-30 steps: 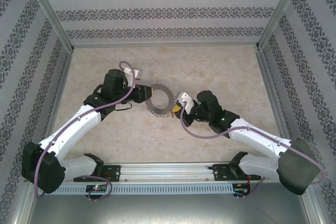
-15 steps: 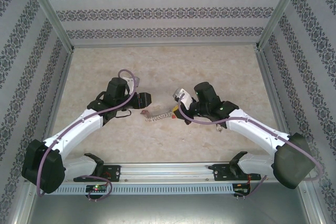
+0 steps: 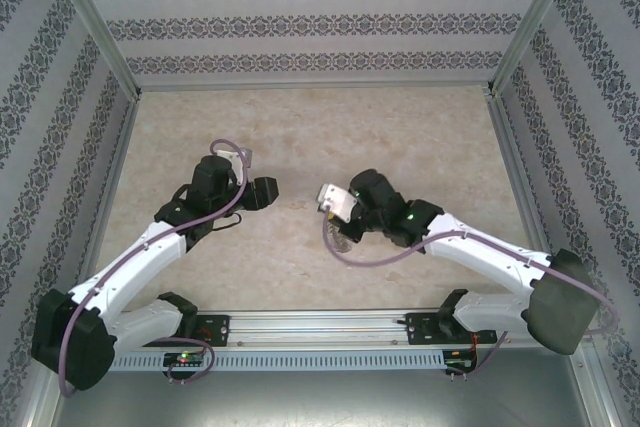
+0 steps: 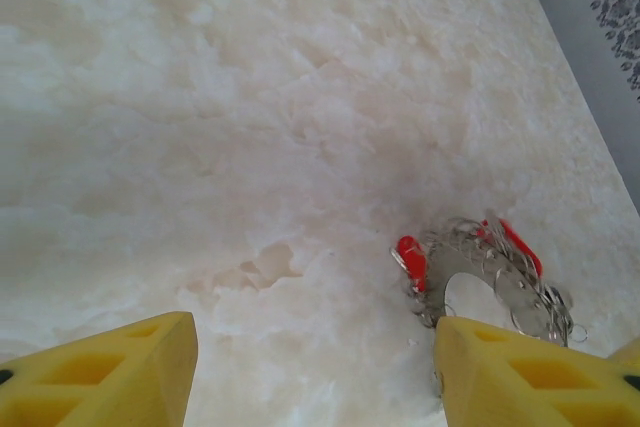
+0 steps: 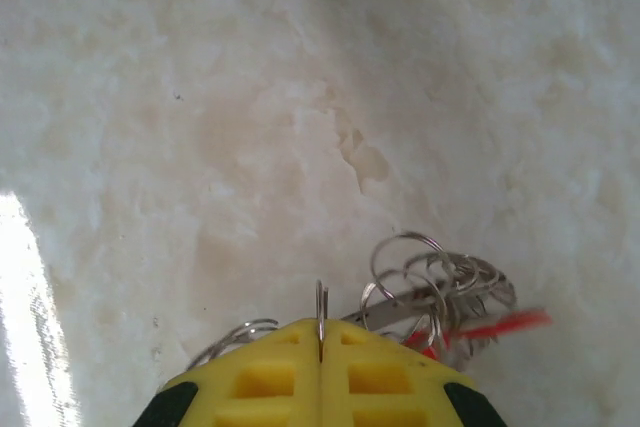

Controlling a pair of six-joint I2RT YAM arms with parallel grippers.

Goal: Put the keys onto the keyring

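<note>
The keyring (image 4: 490, 277), a flat silvery ring fringed with wire loops, lies low over the marble table at the right of the left wrist view. Two red-headed keys (image 4: 411, 259) hang on it, the second (image 4: 520, 245) at its far side. My left gripper (image 4: 315, 387) is open with nothing between its yellow fingers (image 4: 110, 372); the keyring sits just beyond its right finger. My right gripper (image 5: 321, 339) is shut on one wire loop of the keyring (image 5: 440, 282), and a red key (image 5: 495, 326) pokes out to the right. In the top view, the left gripper (image 3: 268, 191) and right gripper (image 3: 338, 225) face each other, apart.
The pale marble table (image 3: 300, 127) is walled by patterned panels with metal posts (image 3: 505, 112). A purple cable (image 3: 330, 242) loops beside the right wrist. Both arm bases sit on the rail (image 3: 320, 327) at the near edge.
The left gripper let go of the keyring, opened and drew back to the left. The right gripper kept the ring and swung it from upright to low over the table.
</note>
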